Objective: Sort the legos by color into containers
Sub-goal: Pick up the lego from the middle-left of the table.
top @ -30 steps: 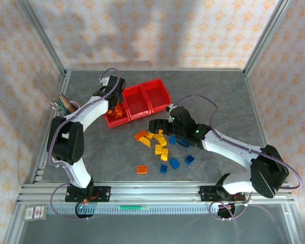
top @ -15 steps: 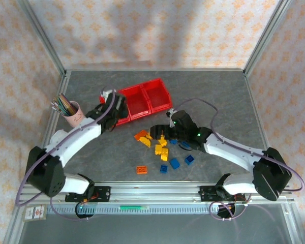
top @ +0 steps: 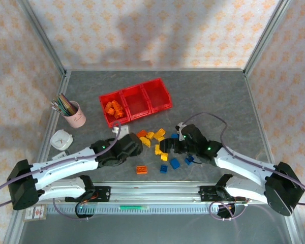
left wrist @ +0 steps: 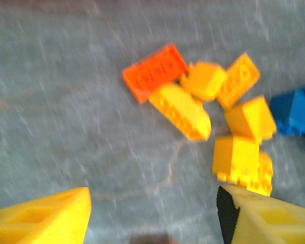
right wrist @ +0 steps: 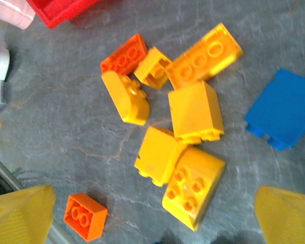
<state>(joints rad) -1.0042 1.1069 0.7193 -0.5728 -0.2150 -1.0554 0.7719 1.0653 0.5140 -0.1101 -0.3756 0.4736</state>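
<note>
- My left fingers (top: 133, 147) sit low over the surface (top: 218, 96), toward its near edge and just left of the loose legos (top: 155, 140).
- In the left wrist view the left fingers (left wrist: 46, 218) stand apart. Bare surface lies between them and nothing is gripped.
- Beyond them in that view lie an orange plate (left wrist: 155, 72) and several yellow bricks (left wrist: 180, 111), touching one another. The edge of a blue brick (left wrist: 295, 112) shows to the right.
- My right fingers (top: 164, 146) sit at the right side of the same cluster, close to the left fingers but not touching them.
- In the right wrist view the right fingers (right wrist: 20, 213) are spread wide with nothing clamped. Yellow pieces (right wrist: 195, 109) lie on the surface ahead of them.
- A lone orange brick (top: 142, 169) (right wrist: 85, 216) lies apart from the cluster, nearer the near edge.
- Three blue pieces (top: 174, 163) lie on the near-right side of the cluster.
- The containers (top: 136, 104) are three red bins joined in a row. They stand behind the cluster, toward the far edge and left of centre.
- The leftmost bin holds orange legos (top: 114, 108).
- A pink cup (top: 73, 114) of pencils stands by the left edge, with a white object (top: 61, 140) just nearer than it.
</note>
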